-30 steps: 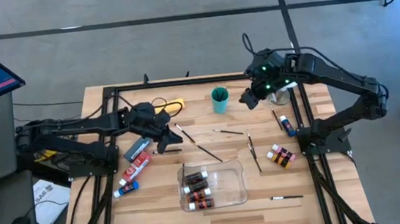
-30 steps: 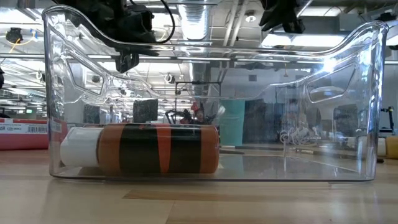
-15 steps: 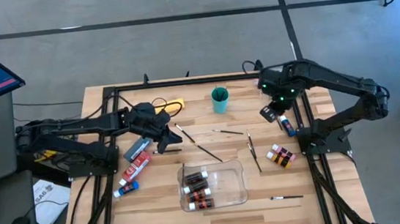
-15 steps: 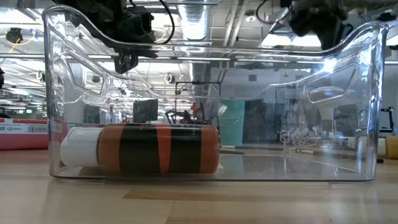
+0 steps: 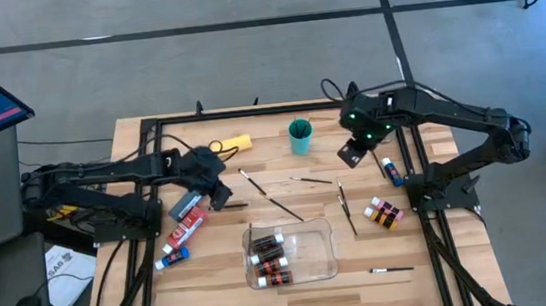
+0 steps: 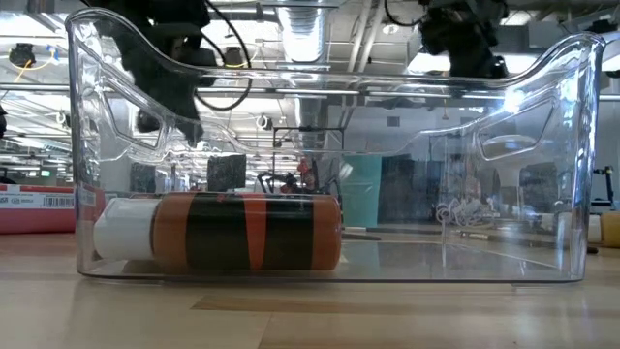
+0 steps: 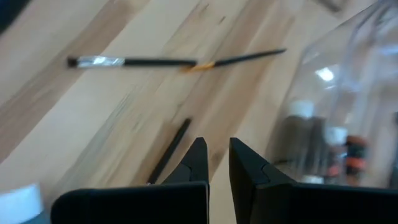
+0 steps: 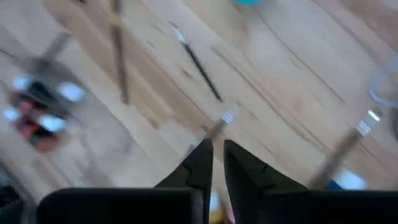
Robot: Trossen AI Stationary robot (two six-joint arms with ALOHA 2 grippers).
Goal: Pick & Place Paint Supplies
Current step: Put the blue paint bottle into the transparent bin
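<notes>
- Moved since the earlier frame: right gripper [image 5: 350,154] has swung from beside the teal cup [image 5: 300,136] out toward the right edge and part-way back; it hovers right of the cup with fingers nearly together, gripping nothing visible.
- Left gripper [image 5: 219,194]: shifted slightly; fingers closed and empty, over the bench [image 5: 438,298] left of centre.
- Clear tray [image 5: 319,266], near edge, centre: holds small brown bottles [image 5: 268,262] lying on their sides.
- Paint brushes [image 5: 284,208], loose mid-bench: light, thin, stiff; likely to roll, best pinched mid-handle.
- More bottles [image 5: 384,213] and a tube [image 5: 390,170] at the right edge; red and blue tubes [image 5: 182,232] at the left; yellow sponge [image 5: 234,144] near the far edge.
- Bottles: smooth and round, probably slippery; grip across the body. Tubes: soft, squeeze lightly.
- Surface: pale wood planks, black frame.
- Room: grey floor, monitor left, fan at the far right.
</notes>
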